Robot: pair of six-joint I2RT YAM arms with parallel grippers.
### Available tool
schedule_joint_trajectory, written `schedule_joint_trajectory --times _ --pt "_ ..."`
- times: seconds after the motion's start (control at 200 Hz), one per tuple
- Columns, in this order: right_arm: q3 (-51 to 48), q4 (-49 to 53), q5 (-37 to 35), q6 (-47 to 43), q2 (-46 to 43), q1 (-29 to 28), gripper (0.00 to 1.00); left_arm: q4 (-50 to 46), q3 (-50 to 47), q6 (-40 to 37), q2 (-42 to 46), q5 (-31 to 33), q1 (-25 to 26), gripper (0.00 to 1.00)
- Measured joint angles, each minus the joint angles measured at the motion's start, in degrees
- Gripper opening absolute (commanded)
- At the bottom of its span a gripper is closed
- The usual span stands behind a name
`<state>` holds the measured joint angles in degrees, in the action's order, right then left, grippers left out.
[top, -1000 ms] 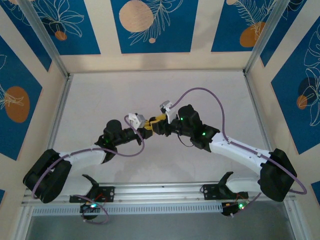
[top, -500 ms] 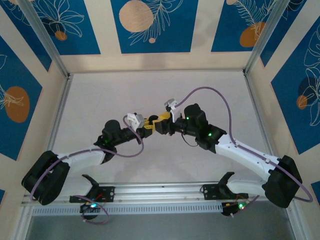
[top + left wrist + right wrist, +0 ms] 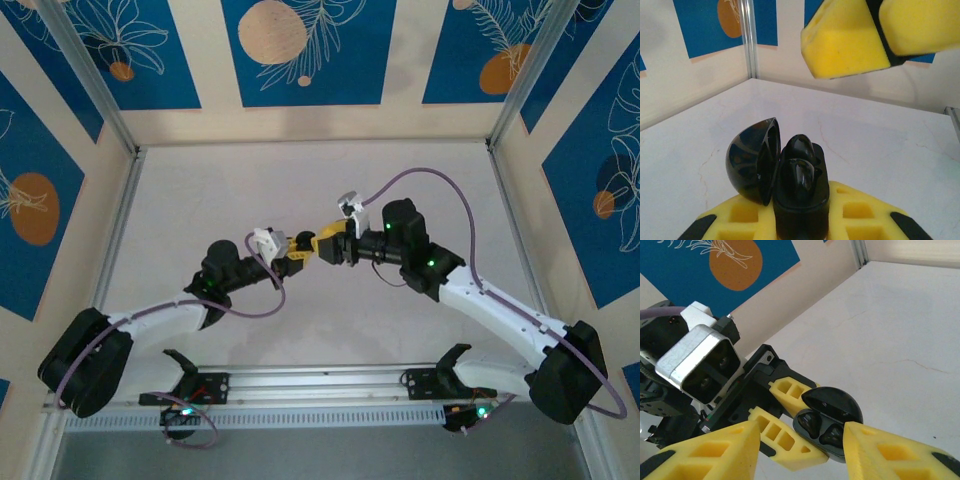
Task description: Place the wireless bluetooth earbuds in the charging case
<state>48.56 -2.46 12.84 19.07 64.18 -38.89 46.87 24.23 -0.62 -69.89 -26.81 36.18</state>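
The left pincer (image 3: pixel 297 252) was clenched on the case (image 3: pixel 801 210). Its two yellow fingers (image 3: pixel 860 215) pressed the lower body from either side. The case stood upright between those fingertips, over the pale table (image 3: pixel 880 135). Its lid (image 3: pixel 752 160) was swung open and hung beside the body, above one of the fingers.

The earbuds (image 3: pixel 799 172) sat inside the case, one behind the other in their pockets, just above the left pincer's fingertips. Their glossy black tops stood a little proud of the rim.

The right pincer (image 3: pixel 322 243) was released, with its fingers (image 3: pixel 715 450) spread apart and nothing between them. Seen from above, it met the left pincer nearly tip to tip, near the middle of the table. From its own wrist, the open case lay just beyond the gap between its fingertips, with the earbuds facing it. The left pincer's fingers reached in from behind the case.

From the left wrist, the right pincer's fingers hung above the case and apart from it, with clear space between them and the lid. The camera (image 3: pixel 702 365) on the left wrist sat behind the left pincer's fingers.
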Motion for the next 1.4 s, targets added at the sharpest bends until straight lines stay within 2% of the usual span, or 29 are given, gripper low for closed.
schedule_joint_trajectory --times 0.23,0.405,0.565,0.765,1.035,1.215,1.4 --pt "2.6 3.5 7.2 -1.5 0.8 4.5 0.59 -1.1 -1.3 -3.0 1.7 -2.8 0.0 0.2" --pt "5.9 6.8 16.9 -1.8 5.7 8.8 0.6 -1.1 -1.4 -3.5 1.8 -8.0 0.0 0.2" --pt "7.2 8.2 24.9 -2.2 9.7 8.9 0.6 -0.6 -1.4 -3.4 1.8 -11.8 0.0 0.2" --pt "7.7 8.6 31.0 -2.2 12.5 8.2 0.59 0.5 -1.3 -2.8 1.8 -13.4 0.1 0.21" --pt "7.5 8.5 35.5 -2.6 12.3 7.9 0.53 0.6 -1.2 -2.3 1.8 -13.5 0.2 0.22" --pt "3.3 5.4 38.2 -2.0 5.0 9.2 0.53 0.1 -1.0 -1.1 1.8 -11.6 0.2 0.22" --pt "0.5 4.2 33.5 0.5 0.6 13.0 0.54 -4.5 1.7 2.1 1.4 -7.6 0.2 0.21"
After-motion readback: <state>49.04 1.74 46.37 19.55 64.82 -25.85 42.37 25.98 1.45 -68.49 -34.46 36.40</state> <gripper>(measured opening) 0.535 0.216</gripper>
